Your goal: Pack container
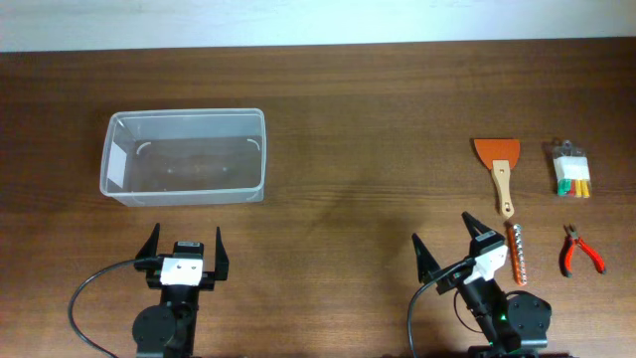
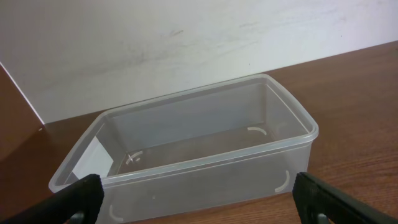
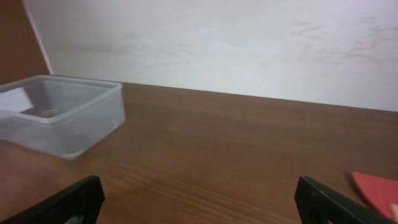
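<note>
Brown wood-grain tabletop (image 1: 358, 119) against a white wall (image 2: 155, 43): 1 container, 4 small items.
1 clear container (image 1: 184, 113) sits at the left. At the right lie 1 orange scraper (image 1: 497, 159), 1 red-handled pliers (image 1: 579, 251), 1 rail of metal bits (image 1: 517, 254) and 1 packet of coloured pieces (image 1: 570, 169). There are 2 claws, left claw (image 1: 185, 242) and right claw (image 1: 442, 228), both spread wide, gripping nothing.

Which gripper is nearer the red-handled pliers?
Right. The right gripper sits left of the red-handled pliers; the left gripper is far off, by the clear rectangular plastic bin.
</note>
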Tool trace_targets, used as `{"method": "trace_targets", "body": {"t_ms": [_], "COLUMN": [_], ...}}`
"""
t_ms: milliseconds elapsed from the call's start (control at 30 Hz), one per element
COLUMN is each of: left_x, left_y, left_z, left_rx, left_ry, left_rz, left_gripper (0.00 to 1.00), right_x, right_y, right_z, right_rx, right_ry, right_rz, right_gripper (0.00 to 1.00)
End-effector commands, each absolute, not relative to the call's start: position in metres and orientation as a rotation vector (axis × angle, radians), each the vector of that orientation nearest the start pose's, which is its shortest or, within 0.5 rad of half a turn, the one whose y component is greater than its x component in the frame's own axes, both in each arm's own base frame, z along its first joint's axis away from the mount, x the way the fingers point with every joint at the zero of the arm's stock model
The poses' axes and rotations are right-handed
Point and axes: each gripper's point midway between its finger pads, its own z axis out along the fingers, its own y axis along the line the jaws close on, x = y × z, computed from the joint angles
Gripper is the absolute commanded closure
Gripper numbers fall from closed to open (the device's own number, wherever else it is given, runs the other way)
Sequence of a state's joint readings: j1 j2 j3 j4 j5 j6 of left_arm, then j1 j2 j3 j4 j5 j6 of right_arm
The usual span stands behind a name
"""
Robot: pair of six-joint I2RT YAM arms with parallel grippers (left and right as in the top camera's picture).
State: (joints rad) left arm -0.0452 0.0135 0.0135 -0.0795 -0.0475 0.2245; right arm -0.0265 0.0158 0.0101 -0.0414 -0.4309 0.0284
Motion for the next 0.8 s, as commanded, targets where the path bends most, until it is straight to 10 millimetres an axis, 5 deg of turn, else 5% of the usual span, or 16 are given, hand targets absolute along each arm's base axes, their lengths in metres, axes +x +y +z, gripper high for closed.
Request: {"method": "trace_targets", "body": {"t_ms": [0,233,467,767], "left_x": [0.246,0.246,0.246,0.239], "left_y": [-0.005,-0.005,-0.002,-0.05], "left_z": [0.157,0.157,0.157,0.167], "left_rx": [0.198,0.198,0.188,0.384], "left_ry": [1.64,1.64,1.639,1.567], "left_rz": [0.165,0.165,0.182,-0.058], "left_gripper": [0.01,0.01,0.01,0.01], "right_x": [0.229,0.232,0.245,0.25], "right_y": [0.073,0.067,0.031,0.017], "right_z": [0.163,0.163,0.15,0.126], "right_rx": [-0.311,-0.294,-0.122,-0.051], "right_ry": [1.602,1.604,1.676,1.781], "right_rz": [0.403,0.359,0.187,0.125], "right_gripper": [0.01,0.01,0.01,0.01]}}
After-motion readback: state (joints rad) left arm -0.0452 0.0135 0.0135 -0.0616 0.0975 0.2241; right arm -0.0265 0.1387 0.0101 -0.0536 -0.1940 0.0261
